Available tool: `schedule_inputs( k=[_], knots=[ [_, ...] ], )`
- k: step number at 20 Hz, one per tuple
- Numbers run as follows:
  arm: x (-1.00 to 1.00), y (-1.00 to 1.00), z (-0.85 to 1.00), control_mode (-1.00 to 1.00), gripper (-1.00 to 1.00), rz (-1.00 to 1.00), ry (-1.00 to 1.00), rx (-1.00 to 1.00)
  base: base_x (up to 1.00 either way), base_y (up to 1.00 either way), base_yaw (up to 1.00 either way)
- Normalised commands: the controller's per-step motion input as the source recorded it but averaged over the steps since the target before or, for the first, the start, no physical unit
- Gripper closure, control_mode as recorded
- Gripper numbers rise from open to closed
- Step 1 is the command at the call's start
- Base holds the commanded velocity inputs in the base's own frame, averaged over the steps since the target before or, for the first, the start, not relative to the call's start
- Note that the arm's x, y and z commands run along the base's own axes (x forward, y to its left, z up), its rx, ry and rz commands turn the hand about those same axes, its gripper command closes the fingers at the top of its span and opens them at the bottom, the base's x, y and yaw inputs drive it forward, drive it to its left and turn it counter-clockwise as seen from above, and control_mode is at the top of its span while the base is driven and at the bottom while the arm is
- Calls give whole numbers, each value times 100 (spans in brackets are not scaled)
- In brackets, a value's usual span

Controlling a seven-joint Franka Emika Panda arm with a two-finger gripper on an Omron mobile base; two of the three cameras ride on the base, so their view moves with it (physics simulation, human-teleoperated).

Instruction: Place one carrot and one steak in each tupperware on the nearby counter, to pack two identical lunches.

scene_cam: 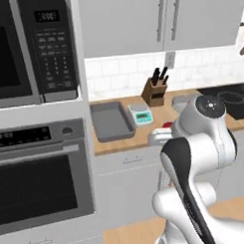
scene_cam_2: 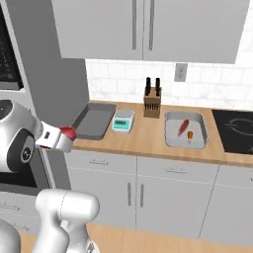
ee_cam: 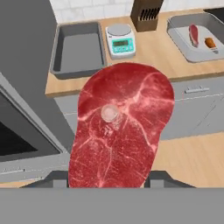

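The gripper (scene_cam_2: 69,133) is closed on a steak (ee_cam: 120,127) and carries it toward the empty container (ee_cam: 78,48) at 11 o'clock on the counter (ee_cam: 153,52). The other container (scene_cam_2: 185,129) at 1 o'clock holds steak and carrot (scene_cam_2: 189,135). Next: lower and release.

A light brown wooden counter (scene_cam_2: 148,136) is seen running below the tiled wall, over pale cabinet fronts. Four things are carried on it. At its left end an empty grey tupperware (scene_cam_2: 94,120) is set. Just to its right a small kitchen scale (scene_cam_2: 123,121) with a teal front is placed. A wooden knife block (scene_cam_2: 152,103) is stood farther back, near the wall. To the right a second grey tupperware (scene_cam_2: 186,130) is laid, near the black cooktop (scene_cam_2: 236,129).
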Motion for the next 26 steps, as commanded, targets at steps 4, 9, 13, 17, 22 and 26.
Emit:
schedule_inputs(
  k=[4,9,13,17,22,26],
  knots=[
    [0,0,0,100,100,0,0,0,0,-9,22],
    [0,0,0,100,100,0,0,0,71,-24,4],
    [0,0,0,100,100,0,0,0,78,-25,6],
    [71,-14,-7,-100,100,13,2,0,21,-5,3],
    [100,0,-35,-100,100,21,4,0,0,0,0],
    [100,4,-49,-100,100,7,9,-5,0,0,0]
  ],
)
